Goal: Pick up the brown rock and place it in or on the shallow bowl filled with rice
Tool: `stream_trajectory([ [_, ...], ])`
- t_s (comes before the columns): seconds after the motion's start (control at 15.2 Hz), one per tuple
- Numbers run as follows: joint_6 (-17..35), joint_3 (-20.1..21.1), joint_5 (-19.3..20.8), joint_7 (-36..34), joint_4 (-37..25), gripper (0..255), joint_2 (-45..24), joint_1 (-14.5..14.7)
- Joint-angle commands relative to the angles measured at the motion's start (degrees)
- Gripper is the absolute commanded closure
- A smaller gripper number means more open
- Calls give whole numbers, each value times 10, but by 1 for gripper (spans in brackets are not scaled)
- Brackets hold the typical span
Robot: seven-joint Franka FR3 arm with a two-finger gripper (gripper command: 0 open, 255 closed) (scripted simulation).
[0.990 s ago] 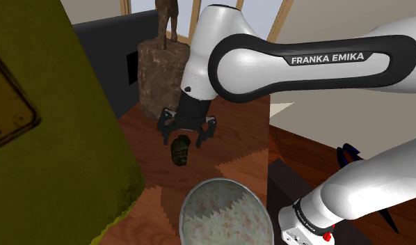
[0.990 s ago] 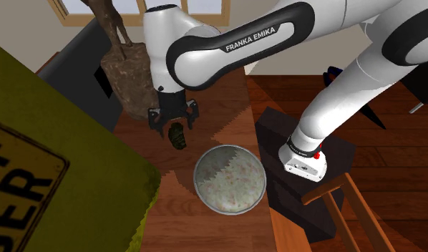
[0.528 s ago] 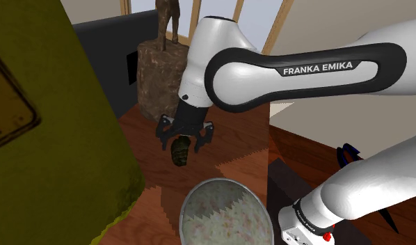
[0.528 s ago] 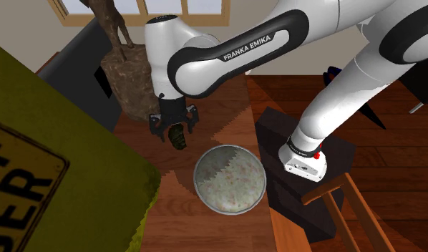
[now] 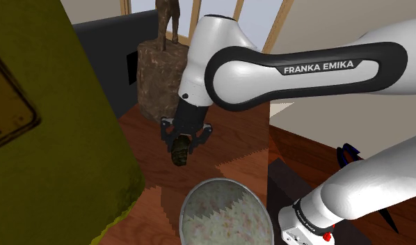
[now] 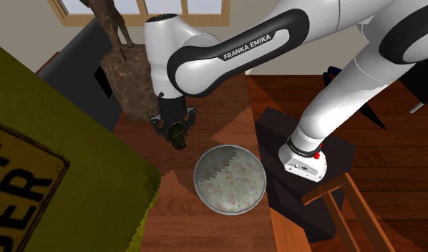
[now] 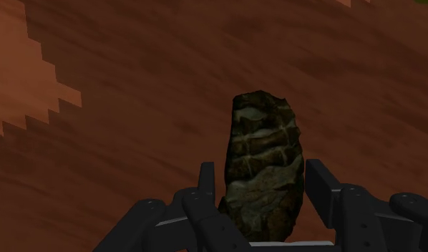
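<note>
Plainly, the rock (image 7: 266, 157) is seen between the two black fingers of the claw (image 7: 261, 179) in the wrist view, its lower end sunk between them and its upper end reaching out past the fingertips. The fingers stand at its two sides, but it is not yet clasped, and a gap is made out on the left side. The rock is dark brown, banded with pale veins, and is longer than it is wide. It rests on the wooden table (image 5: 234, 136). In the shoulder view the claw (image 5: 183, 139) is pointed down from the white arm, and the rock (image 5: 179, 154) is shown jutting out just below it. The bowl (image 5: 224, 182), filled with speckled rice, is set on the same table, apart from the rock and nearer the camera. In the second exterior view the rock (image 6: 178, 138) is between the fingers of the claw (image 6: 176, 129), not yet gripped, and the bowl (image 6: 197, 179) is placed near it, toward that view's lower right.
</note>
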State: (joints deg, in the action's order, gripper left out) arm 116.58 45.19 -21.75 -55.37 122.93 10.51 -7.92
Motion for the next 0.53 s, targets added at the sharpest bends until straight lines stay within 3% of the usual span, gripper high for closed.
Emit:
stream_trajectory([
  [0.0, 2, 1, 0, 0, 1, 255, -3, 0],
  [0.46, -22, -5, -3, 0, -14, 255, 8, 1],
])
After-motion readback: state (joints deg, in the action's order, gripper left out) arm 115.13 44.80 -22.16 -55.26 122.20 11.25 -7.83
